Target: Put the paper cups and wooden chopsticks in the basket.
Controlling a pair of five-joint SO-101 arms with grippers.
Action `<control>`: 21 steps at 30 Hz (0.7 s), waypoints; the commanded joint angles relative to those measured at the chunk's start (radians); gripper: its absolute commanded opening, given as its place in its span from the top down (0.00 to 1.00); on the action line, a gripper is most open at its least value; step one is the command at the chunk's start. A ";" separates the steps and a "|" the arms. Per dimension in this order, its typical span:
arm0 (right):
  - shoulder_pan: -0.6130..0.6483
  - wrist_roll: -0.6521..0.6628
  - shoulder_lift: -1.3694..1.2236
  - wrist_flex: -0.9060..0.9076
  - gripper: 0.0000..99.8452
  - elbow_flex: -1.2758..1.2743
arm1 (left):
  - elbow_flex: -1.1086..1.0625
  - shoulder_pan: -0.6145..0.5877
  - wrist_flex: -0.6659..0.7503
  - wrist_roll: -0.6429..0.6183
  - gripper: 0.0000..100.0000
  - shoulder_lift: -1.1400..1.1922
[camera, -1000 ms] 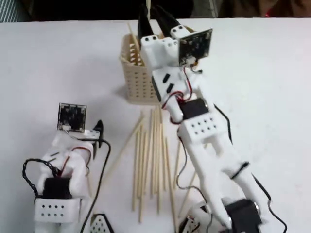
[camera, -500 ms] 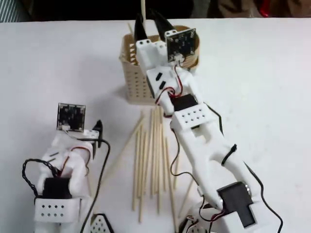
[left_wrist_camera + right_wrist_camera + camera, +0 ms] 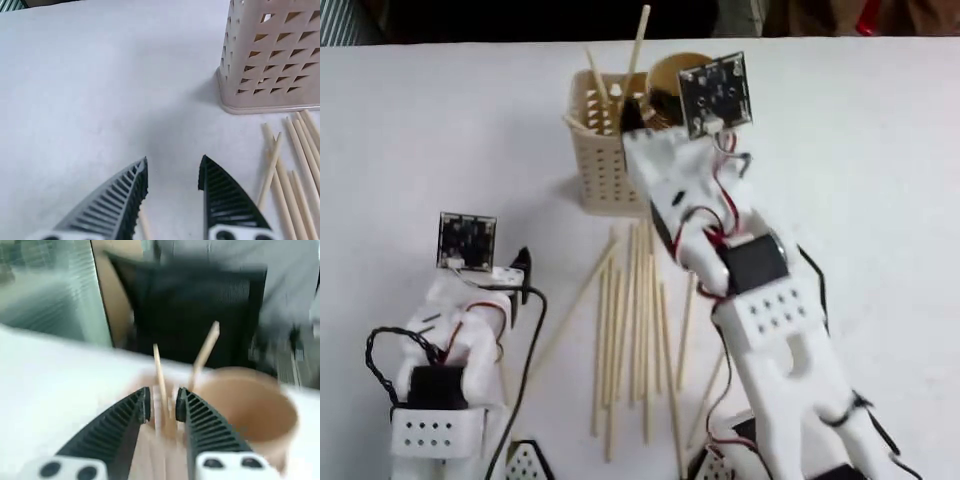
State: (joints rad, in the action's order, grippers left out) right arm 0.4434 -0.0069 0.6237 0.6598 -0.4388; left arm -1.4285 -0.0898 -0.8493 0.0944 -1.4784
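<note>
A cream perforated basket stands at the back of the white table, with a few wooden chopsticks sticking up out of it. A brown paper cup shows at its far right corner; whether it is inside I cannot tell. My right gripper hangs just over the basket's rim, slightly open, with upright chopsticks and the cup beyond its tips. Several chopsticks lie loose on the table in front of the basket. My left gripper is open and empty near the table, left of those chopsticks and short of the basket.
The right arm stretches over the right side of the loose chopsticks. The left arm sits at the front left with black cables beside it. Bare white table lies to the left and right of the basket.
The right gripper held a chopstick upright over the basket; that chopstick now leans in the basket. The right arm has drawn back and swung right, uncovering the cup. The left arm has not moved.
</note>
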 commanded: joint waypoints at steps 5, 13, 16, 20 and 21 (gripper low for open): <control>0.036 0.012 0.067 0.410 0.91 -0.072 | 0.003 -0.005 0.025 0.005 0.82 -0.012; 0.099 0.005 0.067 0.447 0.91 -0.345 | 0.002 -0.005 0.025 0.006 0.82 -0.012; 0.130 -0.058 0.067 0.421 0.91 -0.425 | 0.002 -0.005 0.025 0.006 0.82 -0.012; 0.153 -0.103 0.065 0.348 0.90 -0.506 | 0.002 -0.005 0.025 0.006 0.82 -0.012; 0.153 -0.103 0.065 0.332 0.90 -0.520 | 0.002 -0.005 0.025 0.006 0.82 -0.012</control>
State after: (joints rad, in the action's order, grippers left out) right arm 0.5815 -0.0913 0.6621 1.0403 -0.9421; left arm -1.4300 -0.0898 -0.8493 0.0944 -1.4784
